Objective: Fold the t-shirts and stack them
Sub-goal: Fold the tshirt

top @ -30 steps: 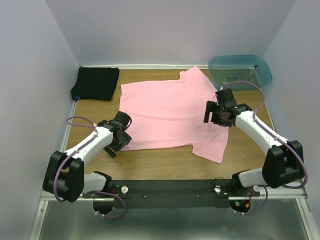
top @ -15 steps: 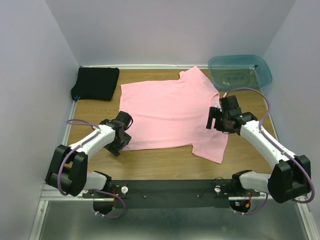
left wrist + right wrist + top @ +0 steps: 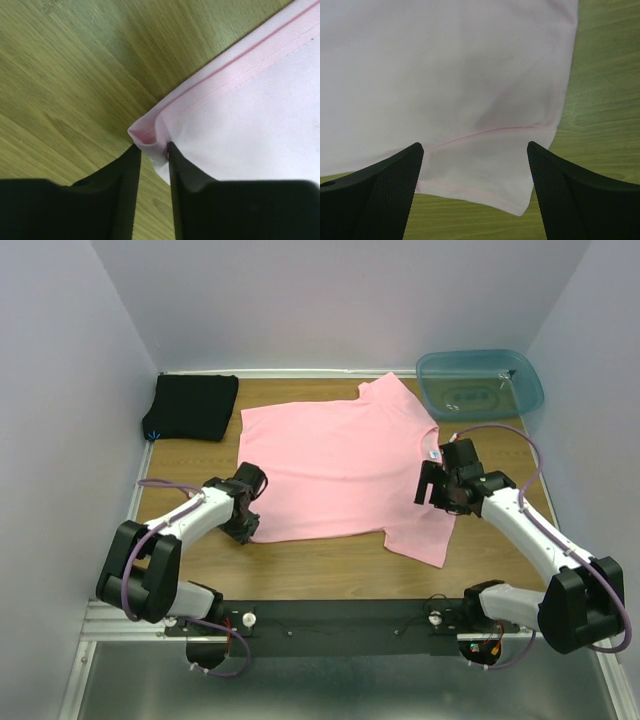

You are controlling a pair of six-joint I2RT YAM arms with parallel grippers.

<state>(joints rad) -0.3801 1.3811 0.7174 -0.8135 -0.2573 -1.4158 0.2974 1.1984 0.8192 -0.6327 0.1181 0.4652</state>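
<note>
Narrowed left hand (image 3: 152, 147) pinches pink t-shirt (image 3: 250, 125) corner | right hand (image 3: 475, 146) wide open

One pink t-shirt (image 3: 340, 460), one black t-shirt (image 3: 193, 406), one bin (image 3: 480, 380).

The wooden table (image 3: 330, 560) carries three things. A pink t-shirt (image 3: 340, 465) lies spread flat across its middle, one sleeve near the right edge. A folded black t-shirt (image 3: 192, 407) sits in the far left corner. A translucent blue-green bin (image 3: 432, 390) stands in the far right corner.

pink shirt (image 3: 250, 110) cropped, corner tip behind left tool (image 3: 152, 148)
</note>
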